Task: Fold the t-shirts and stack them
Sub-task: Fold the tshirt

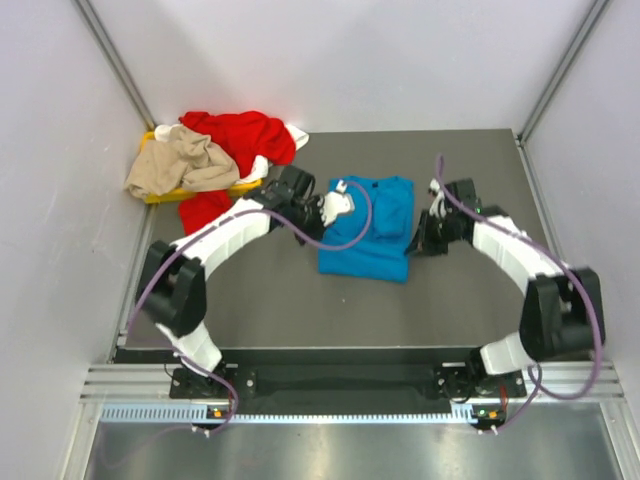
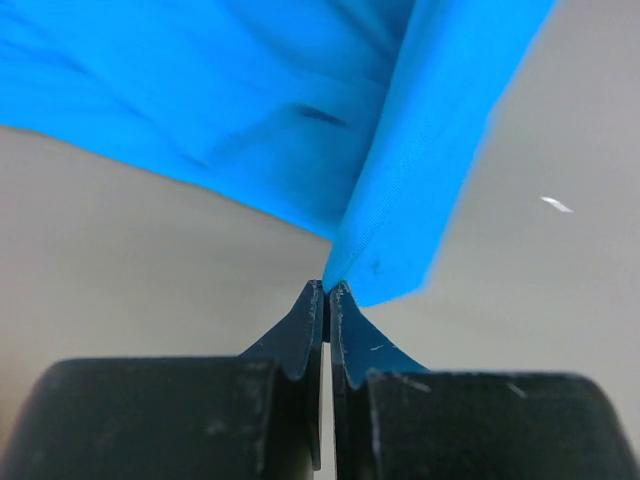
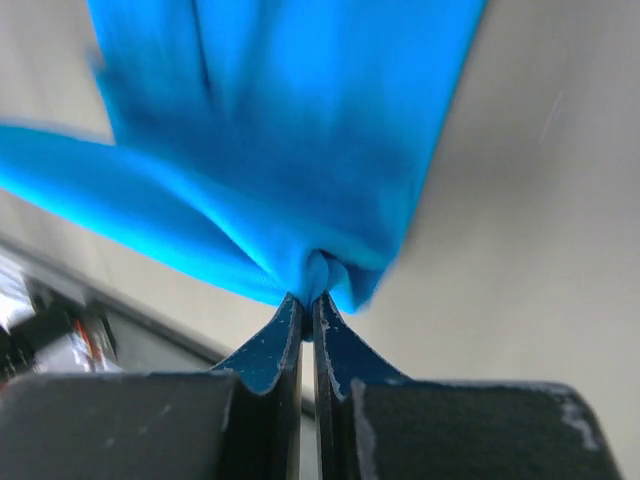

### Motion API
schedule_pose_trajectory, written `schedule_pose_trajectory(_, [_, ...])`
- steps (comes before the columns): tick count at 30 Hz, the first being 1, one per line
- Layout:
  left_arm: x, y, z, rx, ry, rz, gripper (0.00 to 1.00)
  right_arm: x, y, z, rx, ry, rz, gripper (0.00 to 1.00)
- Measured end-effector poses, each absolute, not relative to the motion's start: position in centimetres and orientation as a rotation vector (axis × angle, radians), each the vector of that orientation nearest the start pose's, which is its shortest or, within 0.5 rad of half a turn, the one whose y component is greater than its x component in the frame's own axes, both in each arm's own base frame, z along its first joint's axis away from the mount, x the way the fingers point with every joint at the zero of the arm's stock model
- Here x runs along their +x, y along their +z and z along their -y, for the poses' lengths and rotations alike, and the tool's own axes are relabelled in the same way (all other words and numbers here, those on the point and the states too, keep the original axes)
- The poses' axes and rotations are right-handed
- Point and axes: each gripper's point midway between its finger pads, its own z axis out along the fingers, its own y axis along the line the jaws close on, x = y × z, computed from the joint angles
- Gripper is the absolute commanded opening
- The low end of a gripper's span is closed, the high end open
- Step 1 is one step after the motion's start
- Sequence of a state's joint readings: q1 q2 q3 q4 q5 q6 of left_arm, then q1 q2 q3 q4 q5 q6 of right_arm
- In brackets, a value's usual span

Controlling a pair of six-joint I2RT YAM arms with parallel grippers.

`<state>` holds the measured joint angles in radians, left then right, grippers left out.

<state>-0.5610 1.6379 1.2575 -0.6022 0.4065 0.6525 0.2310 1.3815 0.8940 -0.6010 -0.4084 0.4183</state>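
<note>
The bright blue t-shirt (image 1: pixel 368 232) lies partly folded in the middle of the dark table, between both grippers. My left gripper (image 1: pixel 338 207) is shut on the shirt's left edge; its wrist view shows the tips (image 2: pixel 327 290) pinching a blue fold (image 2: pixel 400 200). My right gripper (image 1: pixel 418 232) is shut on the shirt's right edge; its wrist view shows the tips (image 3: pixel 307 300) clamped on bunched blue cloth (image 3: pixel 290 150). A red t-shirt (image 1: pixel 243 138), a beige t-shirt (image 1: pixel 180 165) and some white cloth (image 1: pixel 297 137) lie heaped at the far left.
A yellow tray (image 1: pixel 165 194) sits under the heap at the far left corner. Grey walls close in the table on the left, back and right. The table's dark surface (image 1: pixel 300 310) runs toward the arm bases.
</note>
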Motion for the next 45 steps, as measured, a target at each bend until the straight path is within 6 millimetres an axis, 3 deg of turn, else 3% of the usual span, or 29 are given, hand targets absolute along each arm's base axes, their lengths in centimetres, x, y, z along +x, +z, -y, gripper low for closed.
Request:
schedule_pose_trajectory(4, [37.3,12.0,26.0,1.496,-0.432,-1.991,0.0,33.7,10.5,-13.8,0.139,0.713,-2.654,0.0])
schedule_pose_trajectory(8, [44.1,11.5,26.5,1.428,-0.359,-2.003,0.0,40.7,10.3,-12.9,0.168,0.696,-2.62,0.0])
schedule_pose_trajectory(12, [49.2,10.7,26.3,1.357,-0.305,-2.01,0.0,44.9,9.3,-12.8,0.196,0.712,-2.61,0.0])
schedule_pose_trajectory(15, [50.6,9.7,26.2,1.329,-0.28,-2.021,0.0,47.1,8.8,-12.8,0.215,0.718,-2.598,0.0])
schedule_pose_trajectory(22, [52.5,9.0,27.0,1.267,-0.267,-1.992,0.0,48.5,8.1,-12.1,0.297,0.711,-2.582,0.0])
schedule_pose_trajectory(28, [53.6,10.0,28.0,1.217,-0.279,-1.939,0.0,48.4,8.3,-11.1,0.373,0.699,-2.518,0.0])
schedule_pose_trajectory(33, [54.6,10.5,28.8,1.194,-0.271,-1.9,0.0,49.5,8.9,-10.4,0.407,0.693,-2.471,0.0])
schedule_pose_trajectory(42, [56.4,8.5,28.7,1.17,-0.215,-1.904,0.0,52.0,8.4,-10.3,0.448,0.715,-2.425,0.02])
schedule_pose_trajectory(43, [56.5,8.2,28.8,1.17,-0.216,-1.903,0.09,52.2,8.1,-10.1,0.459,0.715,-2.427,0.17])
schedule_pose_trajectory(44, [56.6,8.0,28.9,1.172,-0.214,-1.9,0.35,52.4,7.7,-9.9,0.475,0.719,-2.424,0.27])
schedule_pose_trajectory(45, [56.7,7.7,28.9,1.178,-0.204,-1.899,0.48,52.6,7.3,-9.7,0.488,0.708,-2.424,0.35])
